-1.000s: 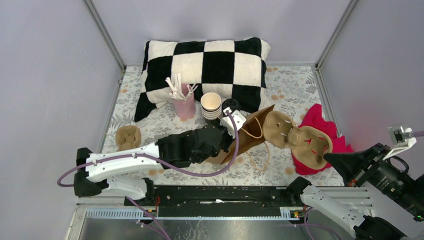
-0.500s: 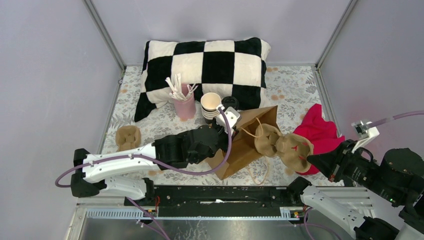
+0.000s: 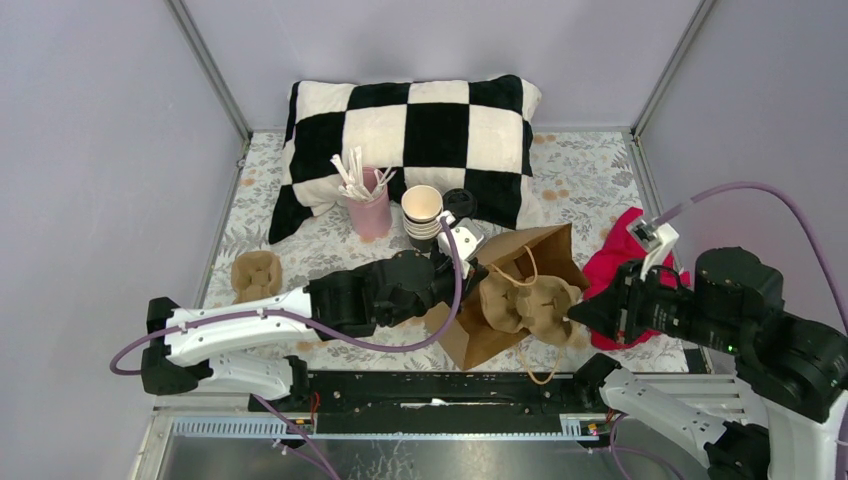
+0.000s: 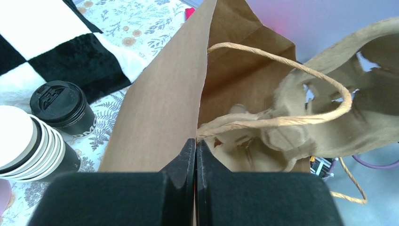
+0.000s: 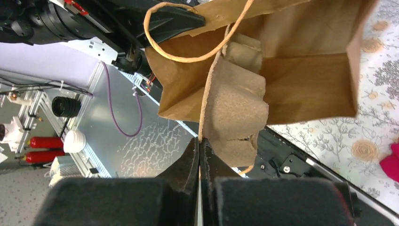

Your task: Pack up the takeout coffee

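The takeout coffee (image 3: 460, 203), a black cup with a black lid, stands on the table beside the pillow; it also shows in the left wrist view (image 4: 61, 107). My left gripper (image 3: 468, 270) (image 4: 196, 141) is shut on the rim of a brown paper bag (image 3: 472, 338) (image 4: 160, 103) and holds its mouth open. My right gripper (image 3: 577, 318) (image 5: 199, 140) is shut on the edge of a pulp cup carrier (image 3: 527, 300) (image 5: 235, 108), which sits partly inside the bag's mouth (image 5: 306, 84). The carrier also shows in the left wrist view (image 4: 362, 117).
A stack of lidless cups (image 3: 422, 212) (image 4: 23, 141) stands next to the coffee. A pink cup of stirrers (image 3: 368, 212) and a checkered pillow (image 3: 400, 130) are behind. A second pulp carrier (image 3: 256, 273) lies left. A red cloth (image 3: 628, 262) lies right.
My right arm has swung left, carrying the cup carrier from over the red cloth into the bag's mouth. The bag has tipped more upright in my left gripper.
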Action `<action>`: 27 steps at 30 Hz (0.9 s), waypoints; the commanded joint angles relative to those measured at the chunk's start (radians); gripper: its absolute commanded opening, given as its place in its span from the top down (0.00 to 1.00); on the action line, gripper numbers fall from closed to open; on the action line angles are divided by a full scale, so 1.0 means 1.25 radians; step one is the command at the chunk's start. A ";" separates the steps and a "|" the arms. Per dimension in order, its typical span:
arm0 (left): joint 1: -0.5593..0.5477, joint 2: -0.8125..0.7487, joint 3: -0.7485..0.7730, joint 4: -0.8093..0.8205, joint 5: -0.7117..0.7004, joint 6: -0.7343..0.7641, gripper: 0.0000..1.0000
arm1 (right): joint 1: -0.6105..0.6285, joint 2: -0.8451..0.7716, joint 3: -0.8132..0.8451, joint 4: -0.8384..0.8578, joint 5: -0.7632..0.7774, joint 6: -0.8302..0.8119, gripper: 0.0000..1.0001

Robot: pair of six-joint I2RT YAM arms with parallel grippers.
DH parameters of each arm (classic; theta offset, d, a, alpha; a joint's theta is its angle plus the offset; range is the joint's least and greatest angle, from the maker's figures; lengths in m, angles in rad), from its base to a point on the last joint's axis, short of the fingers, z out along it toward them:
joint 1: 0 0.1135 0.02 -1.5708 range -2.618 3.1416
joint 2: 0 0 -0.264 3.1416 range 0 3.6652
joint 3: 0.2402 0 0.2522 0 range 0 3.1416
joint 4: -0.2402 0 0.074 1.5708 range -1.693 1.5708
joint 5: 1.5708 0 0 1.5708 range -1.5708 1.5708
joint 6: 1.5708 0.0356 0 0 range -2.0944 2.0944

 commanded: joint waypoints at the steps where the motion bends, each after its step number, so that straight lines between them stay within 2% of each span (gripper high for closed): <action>1: -0.004 -0.002 0.015 0.078 0.039 -0.026 1.00 | 0.003 0.035 -0.050 0.107 -0.066 -0.038 1.00; 8: -0.004 -0.021 -0.013 0.123 0.050 -0.045 1.00 | 0.002 0.033 -0.184 0.231 -0.116 -0.069 1.00; 14: -0.004 -0.048 -0.040 0.149 0.088 -0.042 1.00 | 0.002 0.042 -0.258 0.302 -0.088 -0.119 1.00; 21: -0.005 -0.076 -0.067 0.165 0.079 -0.051 1.00 | 0.002 0.013 -0.369 0.406 -0.103 -0.191 1.00; 27: -0.004 -0.078 -0.080 0.179 0.116 -0.043 1.00 | 0.002 0.054 -0.384 0.416 -0.102 -0.246 1.00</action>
